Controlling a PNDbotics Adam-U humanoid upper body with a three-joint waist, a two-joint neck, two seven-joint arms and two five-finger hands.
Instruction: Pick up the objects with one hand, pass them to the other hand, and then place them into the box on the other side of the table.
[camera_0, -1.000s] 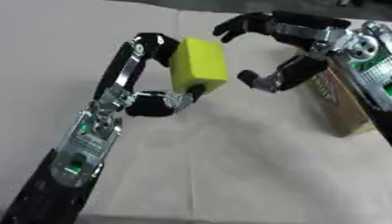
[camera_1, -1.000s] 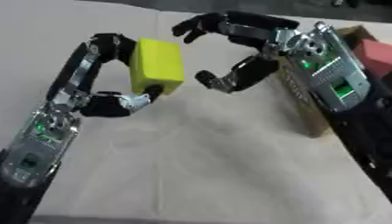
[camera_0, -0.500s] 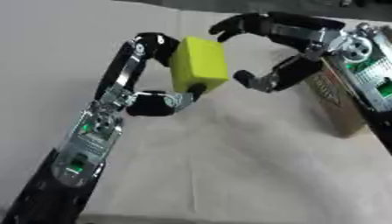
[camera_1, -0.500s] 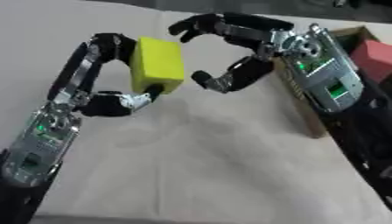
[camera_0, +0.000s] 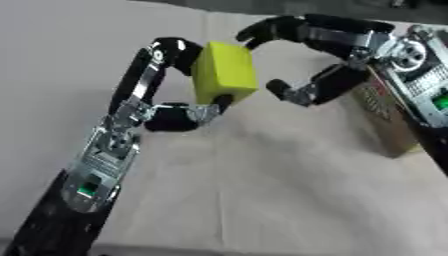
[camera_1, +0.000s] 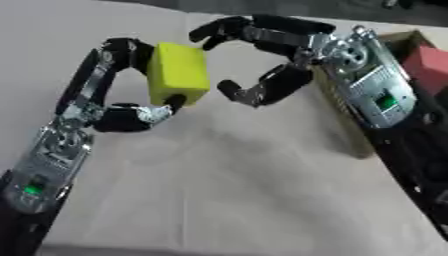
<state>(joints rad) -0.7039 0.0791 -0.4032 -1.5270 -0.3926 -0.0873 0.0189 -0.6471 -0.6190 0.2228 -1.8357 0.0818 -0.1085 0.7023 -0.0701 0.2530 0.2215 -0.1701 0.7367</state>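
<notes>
A yellow block (camera_0: 224, 73) is held above the table in my left hand (camera_0: 171, 112), fingers against its upper left side and thumb under its lower edge. My right hand (camera_0: 331, 57) is open just to the right of the block, its fingers arching over the block's upper right corner and its thumb (camera_0: 293, 92) a short gap from the block's right face. A cardboard box (camera_0: 385, 120) stands at the right, behind the right arm; a red thing (camera_1: 429, 61) lies inside it.
The table is covered with a pale cloth (camera_0: 262, 190). The box's near wall (camera_1: 346, 125) stands close under my right forearm. Dark background runs along the far edge.
My right hand has moved slightly left toward the yellow block, narrowing the gap. The left hand and block have barely shifted.
</notes>
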